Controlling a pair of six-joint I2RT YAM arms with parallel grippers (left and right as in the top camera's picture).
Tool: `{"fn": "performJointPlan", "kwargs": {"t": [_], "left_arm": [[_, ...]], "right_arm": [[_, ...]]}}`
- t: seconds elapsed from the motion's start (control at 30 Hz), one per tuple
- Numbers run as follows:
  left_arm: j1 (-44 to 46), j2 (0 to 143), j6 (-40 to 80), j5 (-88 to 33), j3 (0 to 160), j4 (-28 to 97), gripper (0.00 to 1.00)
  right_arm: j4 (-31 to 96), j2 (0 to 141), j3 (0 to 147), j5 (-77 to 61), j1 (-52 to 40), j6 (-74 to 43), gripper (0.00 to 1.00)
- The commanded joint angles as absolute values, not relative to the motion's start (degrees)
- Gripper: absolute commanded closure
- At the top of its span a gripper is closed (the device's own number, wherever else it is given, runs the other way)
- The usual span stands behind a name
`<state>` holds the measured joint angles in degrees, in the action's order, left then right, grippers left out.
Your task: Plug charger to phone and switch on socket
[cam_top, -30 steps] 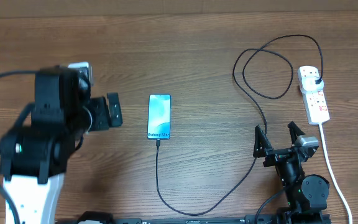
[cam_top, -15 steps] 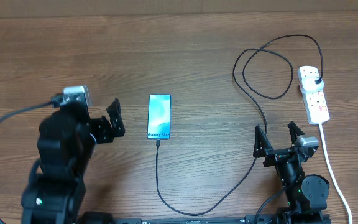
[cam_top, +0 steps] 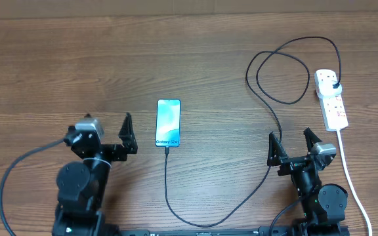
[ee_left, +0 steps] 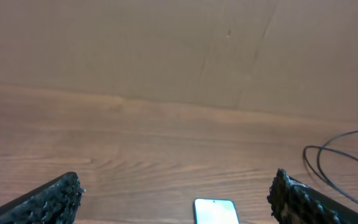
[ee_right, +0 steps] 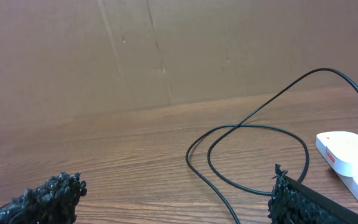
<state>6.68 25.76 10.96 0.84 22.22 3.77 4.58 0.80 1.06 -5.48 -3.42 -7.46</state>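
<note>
The phone (cam_top: 168, 122) lies flat mid-table with its light-blue screen lit; its far end shows in the left wrist view (ee_left: 215, 211). The charger cable (cam_top: 166, 183) meets the phone's near short edge, sweeps right, loops (ee_right: 260, 127) and ends in a black plug (cam_top: 334, 86) seated in the socket strip (cam_top: 331, 99), also seen in the right wrist view (ee_right: 347, 155). My left gripper (cam_top: 108, 131) (ee_left: 176, 190) is open, left of the phone, holding nothing. My right gripper (cam_top: 290, 136) (ee_right: 176, 186) is open and empty near the front right, and the cable runs past it.
The strip's thick white cord (cam_top: 350, 177) runs toward the front edge, right of the right arm. A brown cardboard wall (ee_left: 179, 50) stands behind the wooden table (cam_top: 58, 59). The cable loop (cam_top: 282, 72) lies on the back right.
The left arm has turned and come down a little, still left of the phone, its gripper still open. The right arm, phone and cable have not moved.
</note>
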Motion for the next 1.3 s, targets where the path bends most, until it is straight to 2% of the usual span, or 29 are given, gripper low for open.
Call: {"fn": "performJointPlan", "kwargs": {"t": [0.0,0.47,0.67,0.8,1.27], "left_arm": [[5.4,21.3,7.2,0.0,17.0,0.7,0.0],[4.0,7.6,-6.3,-3.7,5.7,-0.8,0.0],[4.0,1.8,-6.7,-3.7,0.3,-0.7,0.0],[4.0,0.1,-6.7,-3.8,0.3,4.3,0.01],[4.0,0.2,-6.7,-3.5,0.3,4.3,0.0]], "right_arm": [[4.4,0.2,0.4,-4.8,-3.7,-7.4,0.0],[4.4,0.2,0.4,-4.8,-3.7,-7.4,0.0],[4.4,0.2,0.4,-4.8,-3.7,-7.4,0.0],[4.4,0.2,0.4,-4.7,-3.7,-7.4,0.0],[4.4,0.2,0.4,-4.8,-3.7,-7.4,0.0]]}}
